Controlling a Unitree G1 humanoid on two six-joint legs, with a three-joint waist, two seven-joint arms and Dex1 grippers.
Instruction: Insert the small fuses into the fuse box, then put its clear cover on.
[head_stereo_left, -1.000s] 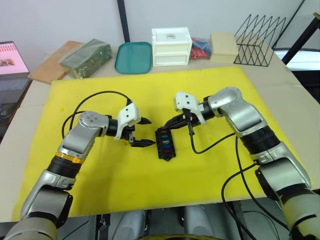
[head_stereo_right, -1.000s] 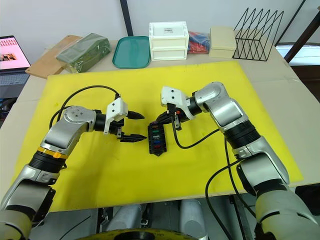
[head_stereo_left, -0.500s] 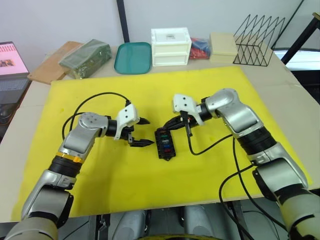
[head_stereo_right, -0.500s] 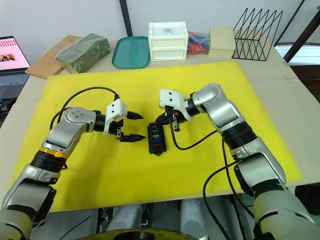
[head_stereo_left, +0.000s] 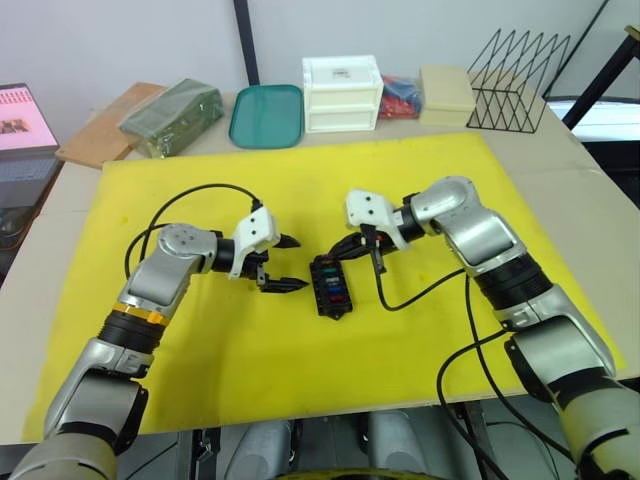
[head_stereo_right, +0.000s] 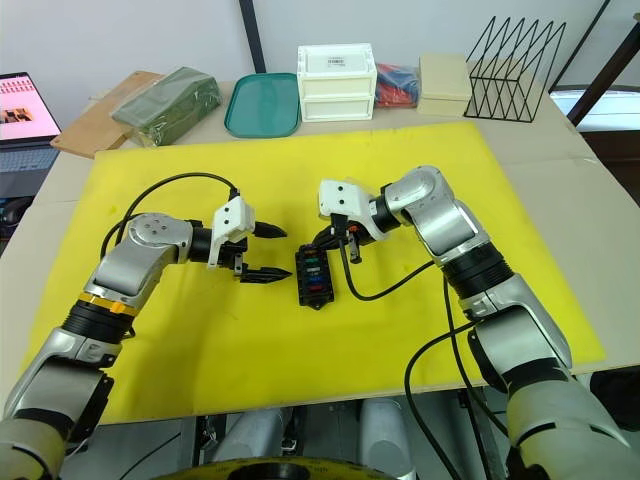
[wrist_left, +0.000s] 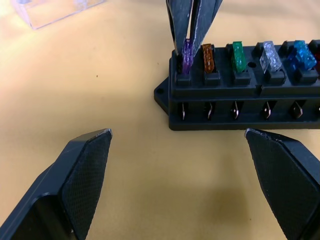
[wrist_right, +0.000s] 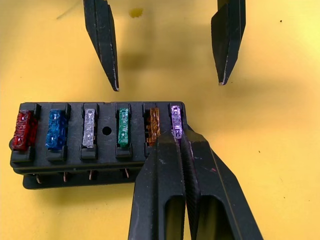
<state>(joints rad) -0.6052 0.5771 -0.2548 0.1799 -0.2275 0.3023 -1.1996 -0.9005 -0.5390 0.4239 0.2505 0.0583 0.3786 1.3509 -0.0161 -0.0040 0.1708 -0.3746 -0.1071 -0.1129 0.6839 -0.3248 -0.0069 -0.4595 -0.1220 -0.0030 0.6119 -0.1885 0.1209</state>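
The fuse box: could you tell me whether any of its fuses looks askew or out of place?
Nothing stands out. Six fuses stand upright in one row of the fuse box; the right tool is shut on the purple fuse at the row's end.

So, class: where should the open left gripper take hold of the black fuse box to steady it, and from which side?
Likely across its narrow width, pinching the long side walls of the fuse box, from above at the red fuse end; the right gripper crowds the purple fuse end.
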